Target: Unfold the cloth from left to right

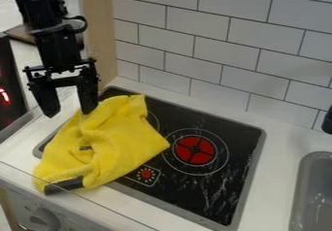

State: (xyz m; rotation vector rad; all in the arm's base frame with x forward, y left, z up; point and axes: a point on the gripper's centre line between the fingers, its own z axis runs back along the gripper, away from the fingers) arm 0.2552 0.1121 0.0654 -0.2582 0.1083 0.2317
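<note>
Robot arm (57,45), one, black: hanging above the gripper, leaning slightly off vertical. Cable, black, one: looping beside the arm, above the gripper. Gripper (69,113), one, black: pointing downward at the arm's lower end. Fingers (86,91), one pair: standing open, well apart, their tips pointing down.

One yellow cloth (123,145). One black robot arm (57,43), with one claw (69,112) bearing two fingers (88,91). One white table (275,176). One black cooktop (194,198). Two burner rings: one full ring around single red disc (194,150), another ring (156,120) partly hidden by cloth. One small red dot (146,174) in printed square. One grey sink (300,179), partly in view. One knob (44,220). One tiled wall (224,36). One black object (328,121) at right edge, kind unclear.
</note>
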